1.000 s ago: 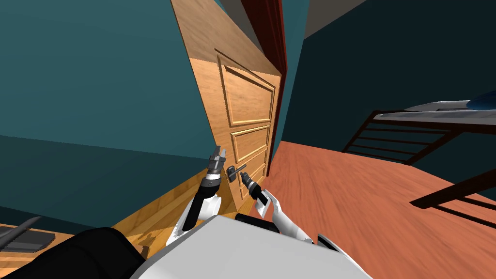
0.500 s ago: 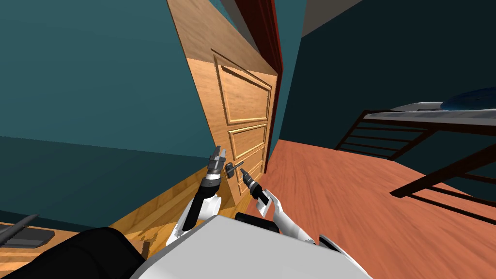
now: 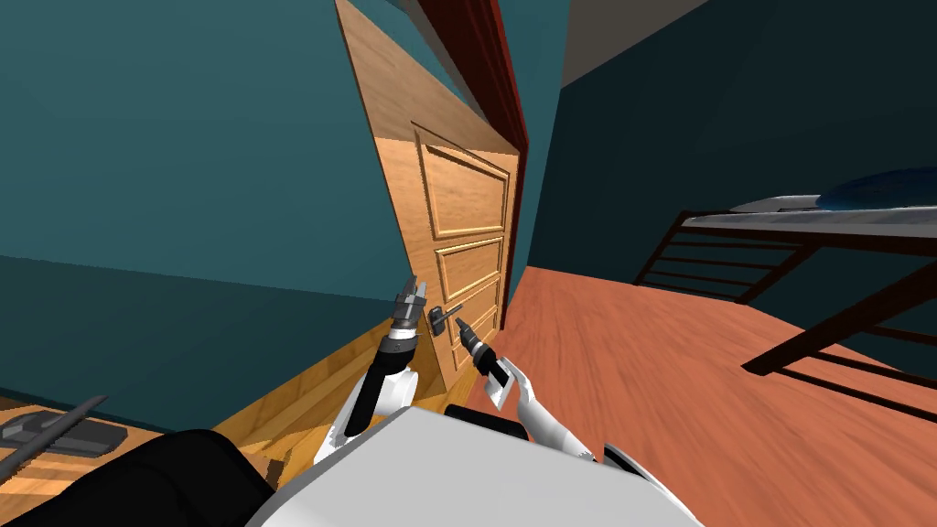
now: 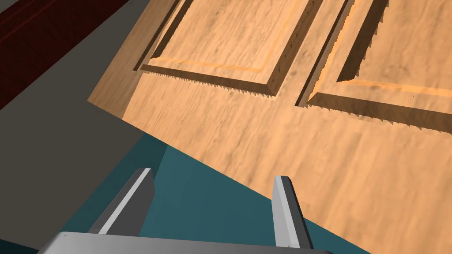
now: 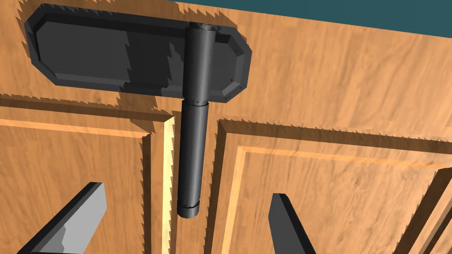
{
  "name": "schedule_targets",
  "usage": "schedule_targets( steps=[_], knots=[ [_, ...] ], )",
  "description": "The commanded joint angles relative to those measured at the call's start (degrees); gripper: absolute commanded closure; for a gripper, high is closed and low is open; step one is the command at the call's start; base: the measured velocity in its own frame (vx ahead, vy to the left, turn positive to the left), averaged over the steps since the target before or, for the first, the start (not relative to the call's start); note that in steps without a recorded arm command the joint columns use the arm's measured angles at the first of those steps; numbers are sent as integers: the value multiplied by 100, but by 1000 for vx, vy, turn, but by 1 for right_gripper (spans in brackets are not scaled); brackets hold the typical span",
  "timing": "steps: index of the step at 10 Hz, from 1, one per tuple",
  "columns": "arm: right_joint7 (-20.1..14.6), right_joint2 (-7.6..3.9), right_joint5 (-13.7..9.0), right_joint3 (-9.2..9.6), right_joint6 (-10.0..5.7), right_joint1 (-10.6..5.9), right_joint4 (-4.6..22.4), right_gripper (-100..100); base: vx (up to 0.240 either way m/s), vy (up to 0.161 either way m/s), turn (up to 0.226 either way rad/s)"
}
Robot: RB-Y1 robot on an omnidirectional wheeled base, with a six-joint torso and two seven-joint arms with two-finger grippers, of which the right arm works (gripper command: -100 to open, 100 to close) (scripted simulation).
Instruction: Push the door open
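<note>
The panelled wooden door (image 3: pixel 462 201) stands ajar, its free edge towards me. A dark grey lever handle (image 3: pixel 445 317) on a dark plate (image 5: pixel 110 57) sits low on it. My right gripper (image 3: pixel 461 326) is just short of the lever's tip. In the right wrist view the lever (image 5: pixel 194 145) points down between that gripper's (image 5: pixel 187 211) open fingers (image 5: pixel 84 211), touching neither. My left gripper (image 3: pixel 414 291) is open beside the door's free edge; its wrist view looks past its open gripper (image 4: pixel 212 185) at the door face (image 4: pixel 309 132).
A dark red door frame (image 3: pixel 490 64) borders the door's hinge side. A teal wall (image 3: pixel 183 165) runs on my left. Reddish floor (image 3: pixel 640 366) opens beyond the doorway, with a dark slatted bed frame (image 3: pixel 732 256) to the right. A dark flat object (image 3: pixel 55 435) lies low left.
The head view has shifted slightly, and the door shows a little narrower than before. Both arms hold nearly the same place by the handle.
</note>
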Motion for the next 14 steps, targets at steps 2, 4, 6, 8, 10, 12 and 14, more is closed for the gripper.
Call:
schedule_targets(
  steps=[2, 4, 6, 8, 10, 12, 14],
  knots=[
    [28, 34, 5, -49, -12, -18, 56, -100, 127, 161, 23],
    [52, 120, 10, -95, -19, -31, 99, -100, 149, 165, 33],
    [61, 147, 14, -100, -29, -24, 110, -100, 86, 113, 5],
    [61, 147, 14, -100, -29, -24, 110, 100, -10, -14, 6],
    [61, 147, 14, -100, -29, -24, 110, 100, -7, -12, 3],
    [61, 147, 14, -100, -29, -24, 110, 100, -3, -2, -2],
    [34, 68, 131, -173, 4, 91, 21, 100, 51, 123, -109]
  ],
)
